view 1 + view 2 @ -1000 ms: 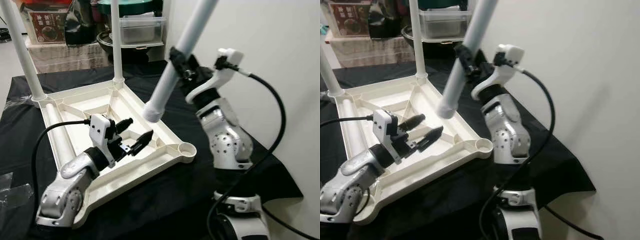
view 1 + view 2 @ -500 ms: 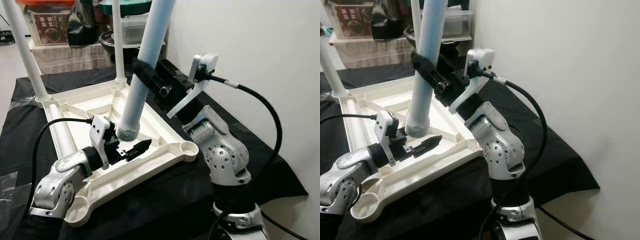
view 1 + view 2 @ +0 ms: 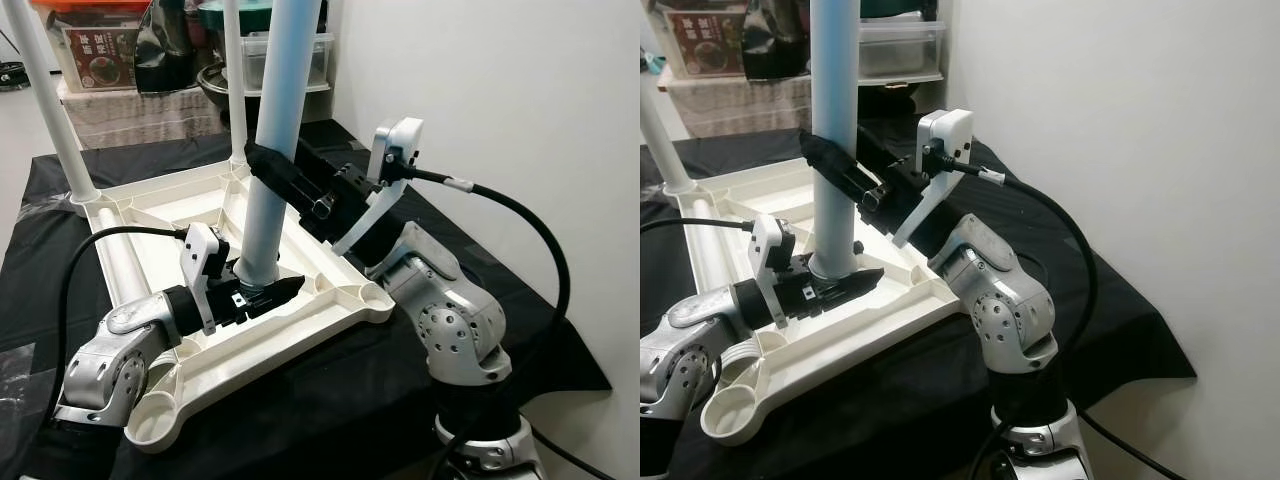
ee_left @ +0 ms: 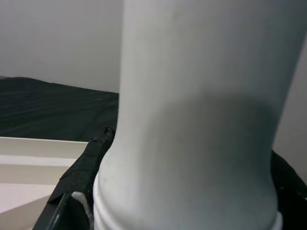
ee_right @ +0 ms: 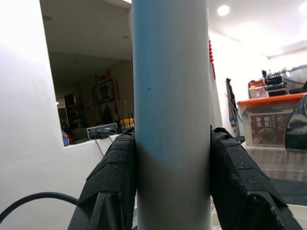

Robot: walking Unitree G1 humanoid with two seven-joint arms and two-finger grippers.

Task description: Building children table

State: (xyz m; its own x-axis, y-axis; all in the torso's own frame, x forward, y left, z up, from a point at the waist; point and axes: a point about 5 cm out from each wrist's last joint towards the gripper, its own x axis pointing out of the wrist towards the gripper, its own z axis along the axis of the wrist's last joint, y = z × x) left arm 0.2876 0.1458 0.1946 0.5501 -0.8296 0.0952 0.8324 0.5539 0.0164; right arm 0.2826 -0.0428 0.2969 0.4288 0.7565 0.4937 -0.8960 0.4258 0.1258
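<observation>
Black cloth (image 3: 520, 330); right hand (image 3: 262, 168) hides leg (image 3: 275, 120) middle.

In front of me, a black cloth (image 3: 380, 385) covers the work surface, and an upturned white plastic tabletop (image 3: 150, 215) lies flat on it.

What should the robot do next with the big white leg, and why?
Probably move the leg to an empty corner socket. The right gripper clamps it upright, its bottom end is in the air above the tabletop, and the left gripper steadies that end.
</observation>
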